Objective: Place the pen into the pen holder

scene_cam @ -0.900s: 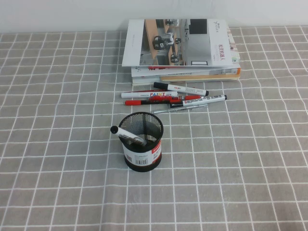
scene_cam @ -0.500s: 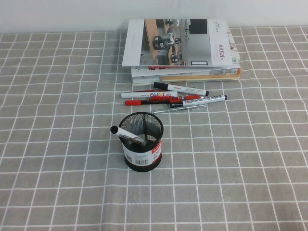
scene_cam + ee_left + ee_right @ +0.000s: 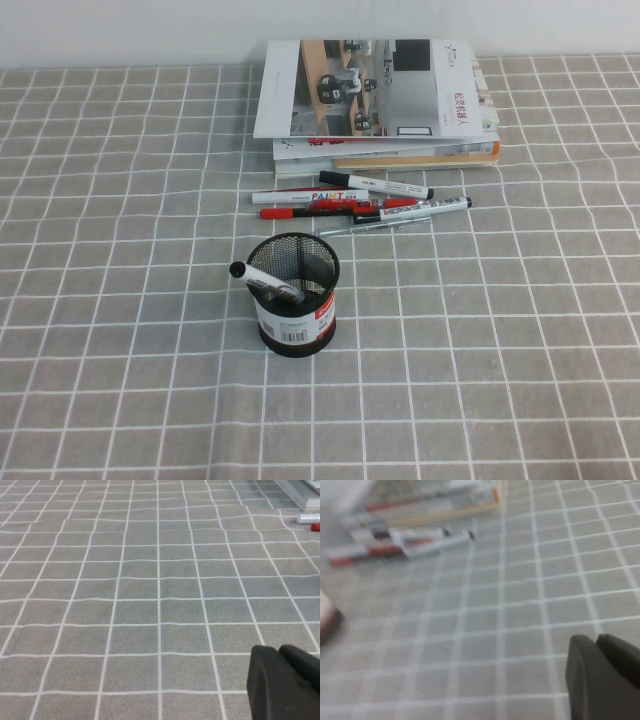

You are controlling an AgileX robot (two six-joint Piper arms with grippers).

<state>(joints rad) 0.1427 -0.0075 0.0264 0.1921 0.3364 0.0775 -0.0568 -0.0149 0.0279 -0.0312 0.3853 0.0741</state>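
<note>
Inside the holder (image 3: 294, 291), well away from both grippers, the pen (image 3: 265, 281) leans with its black end over the rim, exactly as in the earlier frames. The left gripper (image 3: 287, 684) and right gripper (image 3: 605, 677) hang low above the cloth (image 3: 500, 330); both are shut and empty. Nothing has moved.

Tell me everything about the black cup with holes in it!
The pen holder is a small round cup of black wire mesh with a solid black base and a white label with a red stripe. It stands upright on the checked tablecloth, nearer the camera than the loose pens and apart from them. The pen leans inside, its black cap poking over the left rim. Neither end effector touches it: the left end effector and right end effector show only in their wrist views.
</note>
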